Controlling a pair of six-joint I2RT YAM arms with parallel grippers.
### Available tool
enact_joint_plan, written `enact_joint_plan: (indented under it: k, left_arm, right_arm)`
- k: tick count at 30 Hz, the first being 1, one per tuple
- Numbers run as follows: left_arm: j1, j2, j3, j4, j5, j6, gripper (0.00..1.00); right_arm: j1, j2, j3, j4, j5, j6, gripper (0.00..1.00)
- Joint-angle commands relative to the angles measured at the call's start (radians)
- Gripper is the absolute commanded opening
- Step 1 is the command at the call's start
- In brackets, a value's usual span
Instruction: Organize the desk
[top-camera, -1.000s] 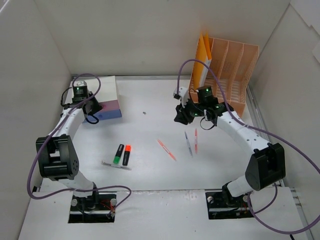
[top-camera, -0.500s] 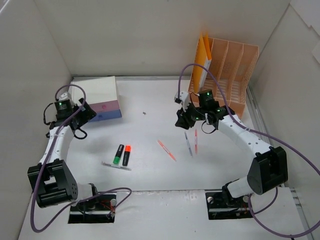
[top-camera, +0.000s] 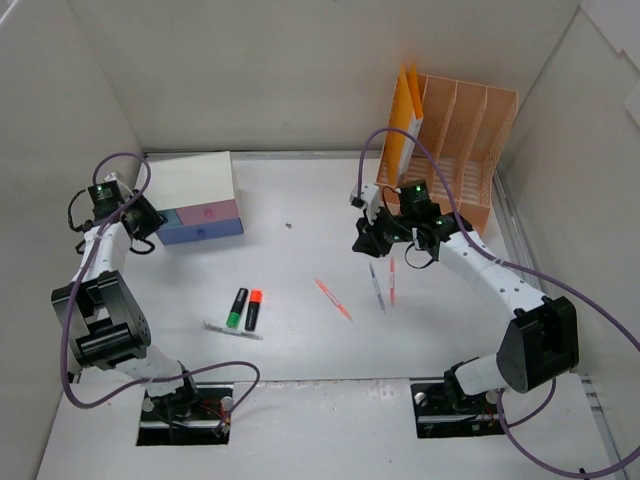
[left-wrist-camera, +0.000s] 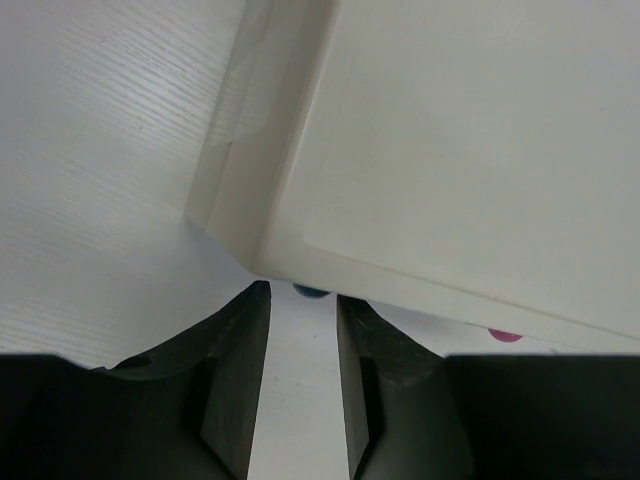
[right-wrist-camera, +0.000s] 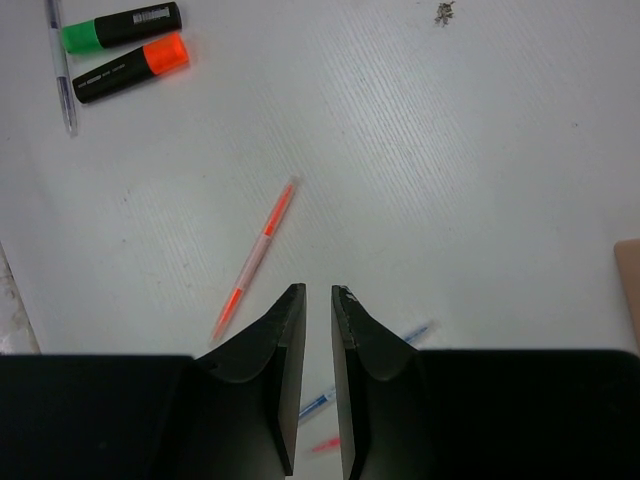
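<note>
The desk (top-camera: 300, 190) is a white tabletop with stationery scattered on it. My left gripper (top-camera: 146, 218) sits at the left end of the white drawer box (top-camera: 200, 190). In the left wrist view it (left-wrist-camera: 303, 295) stands open at the box's corner (left-wrist-camera: 480, 150), nothing between its fingers, a blue knob (left-wrist-camera: 310, 291) just beyond. My right gripper (top-camera: 362, 240) hovers above the pens. Seen from its wrist, the right gripper (right-wrist-camera: 318, 292) is open by a narrow gap and empty. An orange pen (top-camera: 333, 299) (right-wrist-camera: 255, 262), a blue pen (top-camera: 376, 287) and a red pen (top-camera: 392, 282) lie below it.
A green highlighter (top-camera: 236, 307), an orange highlighter (top-camera: 253, 310) and a clear pen (top-camera: 232, 331) lie front left. A peach file rack (top-camera: 465, 150) with a yellow folder (top-camera: 403, 125) stands back right. White wall panels surround the desk. A dark speck (top-camera: 288, 226) lies mid-table.
My left arm has swung left from the drawer front to the box's left end, its jaws opening wide and then narrowing. The right gripper's jaws have narrowed; it barely moved.
</note>
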Motion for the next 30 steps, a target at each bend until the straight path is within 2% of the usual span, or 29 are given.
enact_joint_plan:
  k: [1,5,12,17,18,23,28,29,30]
  left_arm:
    - [0.012,0.007,0.062,0.031,0.034,0.003,0.29]
    - [0.012,0.033,0.068,0.049,0.034,-0.007,0.34]
    - [0.012,0.045,0.053,0.111,0.046,-0.025,0.35]
    - [0.012,0.042,0.044,0.134,0.054,-0.023,0.19]
    - [0.012,0.045,0.045,0.132,0.055,-0.023,0.06]
    - [0.012,0.034,0.019,0.157,0.061,-0.022,0.00]
    - [0.012,0.014,-0.022,0.175,0.071,-0.022,0.01]
    - [0.012,0.010,-0.025,0.175,0.068,-0.020,0.08]
    - [0.012,0.005,-0.028,0.178,0.061,-0.019,0.28]
  right_arm:
    - [-0.002,-0.036,0.006,0.039,-0.016,-0.004,0.15]
    - [-0.003,-0.030,0.014,0.039,-0.016,0.001,0.15]
    - [-0.003,-0.010,0.029,0.039,-0.023,0.002,0.15]
    - [-0.003,-0.002,0.034,0.039,-0.023,0.002,0.15]
    - [0.000,-0.002,0.034,0.038,-0.023,0.001,0.15]
    - [-0.005,0.004,0.036,0.039,-0.027,0.001,0.15]
    - [0.000,0.006,0.034,0.039,-0.027,-0.001,0.15]
    - [-0.003,0.007,0.032,0.039,-0.029,-0.001,0.15]
    - [-0.002,0.007,0.032,0.039,-0.030,-0.001,0.15]
